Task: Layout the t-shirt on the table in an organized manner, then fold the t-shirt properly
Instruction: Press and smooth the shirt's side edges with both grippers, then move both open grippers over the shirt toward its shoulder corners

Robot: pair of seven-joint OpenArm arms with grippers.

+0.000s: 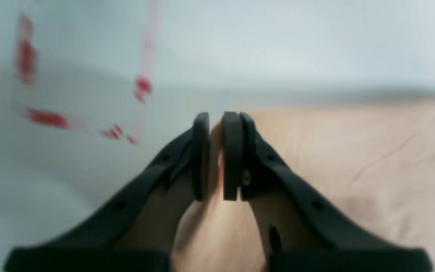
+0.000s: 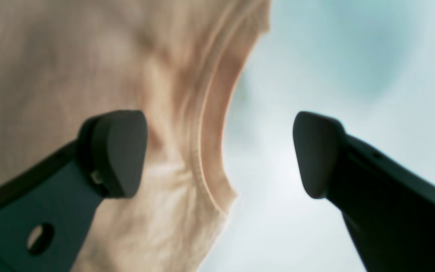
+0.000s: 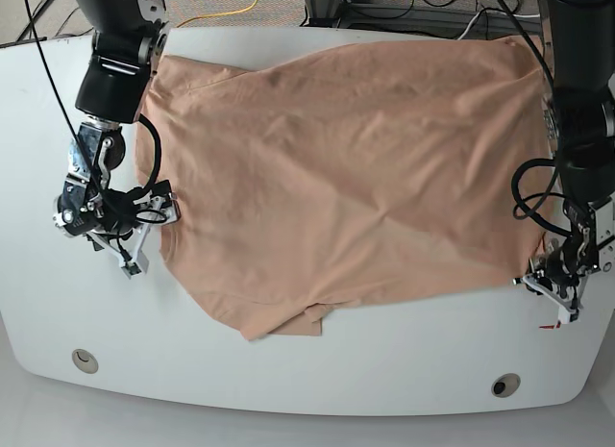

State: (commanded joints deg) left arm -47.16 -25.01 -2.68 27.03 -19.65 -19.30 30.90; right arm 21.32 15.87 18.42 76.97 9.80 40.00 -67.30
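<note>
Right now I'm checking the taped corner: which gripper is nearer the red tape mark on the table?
Left. The left gripper, pinching the t-shirt hem, sits just above the red tape mark. The right gripper, open at the collar, is across the table.

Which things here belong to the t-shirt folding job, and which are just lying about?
Job:
- peach short-sleeved cotton t-shirt
- white smooth table
- left gripper, shut on shirt edge
- right gripper, open at hem

Lying about:
- red tape mark
- round grommet holes
- yellow cable

Base view looks straight down over the table (image 3: 307, 389); both wrist views sit close above the t-shirt (image 3: 336, 168) edges.
</note>
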